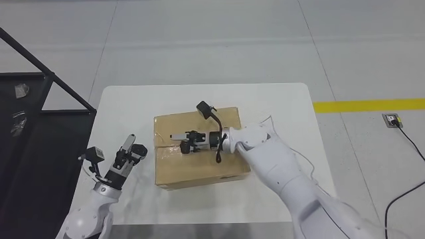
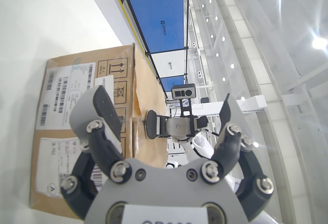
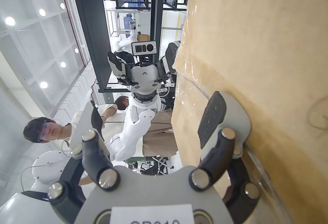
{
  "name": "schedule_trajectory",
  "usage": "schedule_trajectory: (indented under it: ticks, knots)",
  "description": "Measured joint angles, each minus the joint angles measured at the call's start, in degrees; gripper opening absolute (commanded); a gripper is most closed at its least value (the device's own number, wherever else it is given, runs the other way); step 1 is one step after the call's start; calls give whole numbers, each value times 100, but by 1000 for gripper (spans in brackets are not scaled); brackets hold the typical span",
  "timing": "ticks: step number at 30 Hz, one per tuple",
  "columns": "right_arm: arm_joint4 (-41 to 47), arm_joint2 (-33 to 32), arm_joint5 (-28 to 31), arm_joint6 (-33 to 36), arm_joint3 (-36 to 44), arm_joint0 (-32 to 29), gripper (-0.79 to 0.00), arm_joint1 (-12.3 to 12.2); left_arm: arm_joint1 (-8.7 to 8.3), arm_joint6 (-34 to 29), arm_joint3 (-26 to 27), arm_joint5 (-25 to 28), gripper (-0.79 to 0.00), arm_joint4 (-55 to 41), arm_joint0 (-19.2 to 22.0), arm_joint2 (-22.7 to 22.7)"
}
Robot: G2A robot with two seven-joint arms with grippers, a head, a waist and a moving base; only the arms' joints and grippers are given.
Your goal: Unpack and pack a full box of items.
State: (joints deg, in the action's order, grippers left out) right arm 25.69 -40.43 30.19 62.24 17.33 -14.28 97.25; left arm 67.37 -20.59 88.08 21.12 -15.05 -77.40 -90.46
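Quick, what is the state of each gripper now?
Left gripper: open, holding nothing, beside the box.
Right gripper: open, holding nothing, over the box top.

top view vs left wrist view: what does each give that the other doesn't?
Top view: the whole white table, the top face of the box with its taped seam, and the left tool standing apart from the box, near the table's corner. Left wrist view: the box's side face, covered in barcode labels and facing the left tool. Both: the box, the open left tool, and the right tool open over the box top.
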Motion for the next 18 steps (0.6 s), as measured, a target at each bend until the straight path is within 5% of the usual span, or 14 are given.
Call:
schedule_trajectory:
  ticks: [18]
  knots:
    - [-656, -839, -199, -88, 1324, -605, 0, -889, 9, -32, -35, -84, 0, 52, 126, 12]
